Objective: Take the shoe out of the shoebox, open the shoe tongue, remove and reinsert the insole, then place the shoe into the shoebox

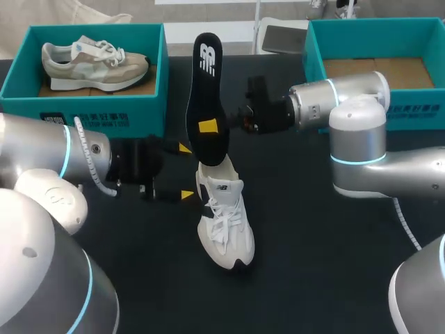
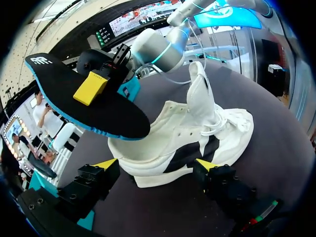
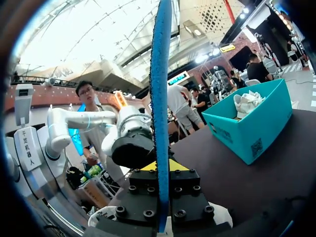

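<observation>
A white shoe with a black side patch stands on the dark table, its tongue pulled up. Over its heel opening a black insole with a blue edge is held up on end, its lower end at the shoe's collar. My right gripper is shut on the insole's middle; in the right wrist view the insole shows edge-on between the yellow tips of the gripper. My left gripper is open beside the shoe's heel, and the shoe lies just ahead of the wide-apart fingers of that gripper.
A teal shoebox at the back left holds a beige shoe; the same box shows in the right wrist view. A second teal box at the back right has only a cardboard floor. My right arm lies in front of it.
</observation>
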Motion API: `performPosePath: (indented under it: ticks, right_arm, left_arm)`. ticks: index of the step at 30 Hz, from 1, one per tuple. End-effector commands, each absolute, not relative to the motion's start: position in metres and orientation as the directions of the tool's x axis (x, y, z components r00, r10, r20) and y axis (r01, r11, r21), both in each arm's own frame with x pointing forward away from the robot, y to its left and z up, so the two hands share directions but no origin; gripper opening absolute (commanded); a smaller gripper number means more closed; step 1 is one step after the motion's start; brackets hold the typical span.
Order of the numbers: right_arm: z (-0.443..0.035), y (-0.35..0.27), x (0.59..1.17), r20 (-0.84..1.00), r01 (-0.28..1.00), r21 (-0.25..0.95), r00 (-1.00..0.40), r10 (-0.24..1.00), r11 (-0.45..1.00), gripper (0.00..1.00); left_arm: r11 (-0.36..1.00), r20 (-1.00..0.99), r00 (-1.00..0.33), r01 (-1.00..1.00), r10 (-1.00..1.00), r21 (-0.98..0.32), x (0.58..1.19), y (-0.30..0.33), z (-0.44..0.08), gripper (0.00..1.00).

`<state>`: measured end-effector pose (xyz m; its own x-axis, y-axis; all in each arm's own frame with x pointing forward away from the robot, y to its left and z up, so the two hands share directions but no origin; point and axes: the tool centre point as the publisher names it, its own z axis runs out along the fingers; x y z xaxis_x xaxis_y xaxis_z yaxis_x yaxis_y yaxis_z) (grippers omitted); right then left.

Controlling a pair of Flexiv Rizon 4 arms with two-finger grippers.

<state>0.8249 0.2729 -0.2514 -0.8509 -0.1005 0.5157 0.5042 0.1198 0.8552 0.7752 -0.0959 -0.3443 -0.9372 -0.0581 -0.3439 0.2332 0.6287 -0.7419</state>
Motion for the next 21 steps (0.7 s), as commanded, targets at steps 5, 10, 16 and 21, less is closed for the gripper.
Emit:
performPosePath:
  ticks: [5, 10, 16, 21]
  right_arm:
    - [-0.256, 0.273, 0.825, 0.52, 0.509, 0.853, -0.848, -0.103, 0.115, 0.0]
    - [-0.263, 0.27, 0.823, 0.538, 0.525, 0.842, -0.835, -0.115, 0.123, 0.0]
    - [-0.275, 0.265, 0.822, 0.543, 0.529, 0.839, -0.833, -0.112, 0.13, 0.0]
    - [-0.284, 0.262, 0.824, 0.548, 0.532, 0.834, -0.829, -0.108, 0.146, 0.0]
  left_arm:
    - [0.627, -0.346, -0.935, 0.224, -0.077, -0.746, 0.781, -0.109, -0.348, 1.0]
    - [0.628, -0.346, -0.935, 0.224, -0.077, -0.745, 0.781, -0.109, -0.35, 1.0]
    - [0.632, -0.341, -0.936, 0.213, -0.087, -0.745, 0.781, -0.108, -0.352, 1.0]
    - [0.626, -0.34, -0.936, 0.212, -0.09, -0.751, 0.782, -0.108, -0.352, 1.0]
